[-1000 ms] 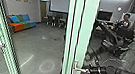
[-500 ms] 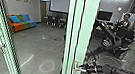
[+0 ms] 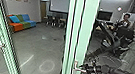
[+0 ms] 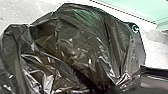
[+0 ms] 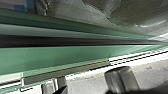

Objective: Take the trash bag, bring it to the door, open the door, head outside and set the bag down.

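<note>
At the door's upright handle side in the head view, my right gripper point(image 3: 84, 68) is close against the metal handle point(image 3: 75, 66); whether it grips the handle cannot be told. The pale green door frame point(image 3: 87, 30) stands upright left of it. In the left wrist view the black, shiny trash bag point(image 4: 75, 47) bulges large, its creased plastic drawn together at my left gripper point(image 4: 121, 85), which is shut on it. The right wrist view has the green door frame point(image 5: 57, 56) running across close by.
A person point(image 3: 126, 20) with a control rig is at the upper right, near dark jointed equipment point(image 3: 109, 36). A second green frame point(image 3: 5, 31) slants down the left. Beyond stand a colourful sofa point(image 3: 22, 24) and chairs point(image 3: 52, 21) under a white screen point(image 3: 60, 1).
My right gripper has turned at the wrist beside the handle, edging slightly left. The door frame and room have not shifted.
</note>
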Controlling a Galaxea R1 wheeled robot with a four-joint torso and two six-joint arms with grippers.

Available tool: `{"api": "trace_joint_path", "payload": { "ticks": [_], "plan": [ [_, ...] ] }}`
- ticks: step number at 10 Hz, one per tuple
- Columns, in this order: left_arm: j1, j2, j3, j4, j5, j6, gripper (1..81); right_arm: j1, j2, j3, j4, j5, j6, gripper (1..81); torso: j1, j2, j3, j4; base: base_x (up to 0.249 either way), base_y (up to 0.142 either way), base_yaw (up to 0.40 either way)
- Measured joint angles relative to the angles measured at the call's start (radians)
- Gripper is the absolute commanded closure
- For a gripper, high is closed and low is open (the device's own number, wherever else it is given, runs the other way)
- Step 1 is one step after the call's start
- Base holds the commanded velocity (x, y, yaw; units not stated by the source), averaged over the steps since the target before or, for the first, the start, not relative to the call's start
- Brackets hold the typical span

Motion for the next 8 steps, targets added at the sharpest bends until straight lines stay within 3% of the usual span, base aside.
{"api": "trace_joint_path", "payload": {
  "ticks": [8],
  "plan": [
    [0.000,0.008,-0.014,0.000,0.001,0.000,81.1,-0.008,0.075,-0.145,0.001,-0.030,0.003,1.0,-0.001,0.000,0.000,-0.001,0.000,0.000,0.000]
  ]
}}
